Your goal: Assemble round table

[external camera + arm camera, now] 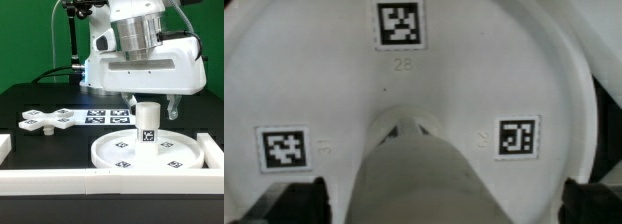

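Note:
The large rimmed round disc [150, 152] lies flat on the black table, tags facing up. The short cylindrical leg [148, 122] stands upright at its middle. In the wrist view the disc [402, 70] fills the picture and the leg [446, 175] is a blurred grey shape close to the camera. My gripper [153, 102] hangs straight over the leg, open, with one dark fingertip [295, 200] on each side of the leg and a gap to it on both sides. The cross-shaped base [50, 121] lies on the table toward the exterior view's left, apart from the disc.
The marker board [108, 116] lies flat behind the disc, next to the base. Long white border rails run along the front [60, 180] and the exterior view's right [212, 152], close to the disc's rim. A green wall stands behind.

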